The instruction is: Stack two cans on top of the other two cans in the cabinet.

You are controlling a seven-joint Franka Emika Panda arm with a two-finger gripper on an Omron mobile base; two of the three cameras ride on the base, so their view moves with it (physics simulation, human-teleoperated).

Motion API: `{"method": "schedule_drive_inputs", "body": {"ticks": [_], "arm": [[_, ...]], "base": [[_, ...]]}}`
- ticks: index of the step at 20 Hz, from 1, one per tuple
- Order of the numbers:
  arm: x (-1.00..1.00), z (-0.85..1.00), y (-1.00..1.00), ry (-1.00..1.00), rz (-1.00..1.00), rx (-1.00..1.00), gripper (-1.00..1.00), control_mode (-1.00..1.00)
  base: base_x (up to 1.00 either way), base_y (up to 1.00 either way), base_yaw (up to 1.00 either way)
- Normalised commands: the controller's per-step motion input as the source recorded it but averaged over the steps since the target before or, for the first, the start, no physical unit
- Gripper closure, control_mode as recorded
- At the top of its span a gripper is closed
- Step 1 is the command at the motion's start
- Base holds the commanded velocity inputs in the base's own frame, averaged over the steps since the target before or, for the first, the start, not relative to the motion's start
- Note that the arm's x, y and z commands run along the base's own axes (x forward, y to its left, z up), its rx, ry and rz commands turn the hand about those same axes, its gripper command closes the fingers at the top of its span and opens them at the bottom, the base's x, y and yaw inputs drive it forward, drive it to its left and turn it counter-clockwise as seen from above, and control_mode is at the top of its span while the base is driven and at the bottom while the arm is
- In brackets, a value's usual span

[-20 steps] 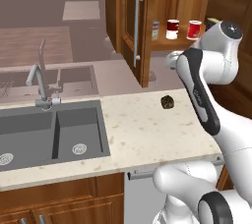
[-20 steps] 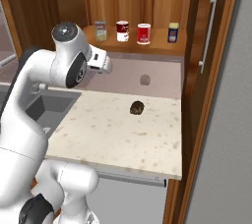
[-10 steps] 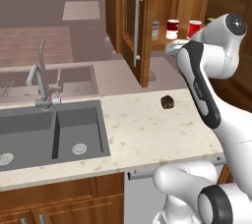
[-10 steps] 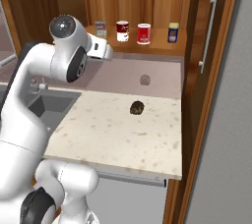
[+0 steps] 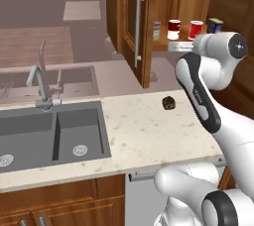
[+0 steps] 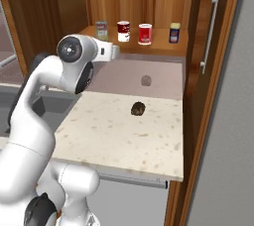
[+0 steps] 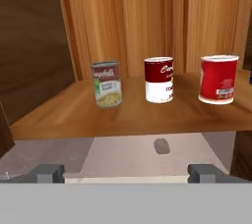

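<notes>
Left base view: white arm reaches up toward the tall reddish-brown wooden cabinet (image 5: 149, 27) w/ long silver bar handle, door open. On its wooden shelf (image 5: 168, 44) stand, left to right, a slim cream-labelled can (image 5: 157, 30), two red cans w/ white band (image 5: 174, 29) (image 5: 196, 29), and a dark-blue can w/ yellowish label (image 5: 215, 25). Wrist sits just in front of the shelf edge, below the red pair. A small dark lump (image 5: 169, 103) lies on the speckled stone desk (image 5: 144, 131); grey sink (image 5: 49, 133) well apart to the left.

Right base view: same row, cream can at left end, blue at right end, red pair between. All four stand upright, apart from each other, none stacked yet. Hand is short of the shelf, level w/ its front edge, nearest the cream can.

Hand view: the gripper (image 7: 127, 173) has its jaws wide apart, nothing between them, tips low at the frame bottom. Camera looks level into the shelf; cream can left, one red can centre, the other right.

Doing it well, my read: raise the hand so the tips come to mid-height of the centre red can, centre it between the jaws before going in, approach straight. Grip on the side wall, lift clear of neighbours, set down square on the cream can's top; narrow base, so release only once it sits flat.
</notes>
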Motion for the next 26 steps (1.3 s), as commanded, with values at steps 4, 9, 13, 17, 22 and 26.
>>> {"method": "schedule_drive_inputs", "body": {"ticks": [4, 9, 13, 17, 22, 26], "arm": [[0.34, 0.33, -0.08, 0.0, -0.04, 0.0, -1.0, -1.0], [0.33, 0.3, -0.18, 0.07, -0.05, -0.01, -1.0, -1.0], [0.41, 0.2, -0.15, 0.09, -0.05, -0.02, -1.0, -1.0], [0.46, 0.1, -0.13, 0.17, -0.05, -0.04, -1.0, -1.0], [0.44, 0.0, -0.05, 0.14, 0.0, 0.0, -1.0, -1.0], [0.24, -0.04, 0.0, 0.05, 0.0, 0.0, -1.0, -1.0]], "base": [[0.0, 0.0, 0.0], [0.0, 0.0, 0.0], [0.0, 0.0, 0.0], [0.0, 0.0, 0.0], [0.0, 0.0, 0.0], [0.0, 0.0, 0.0]]}}
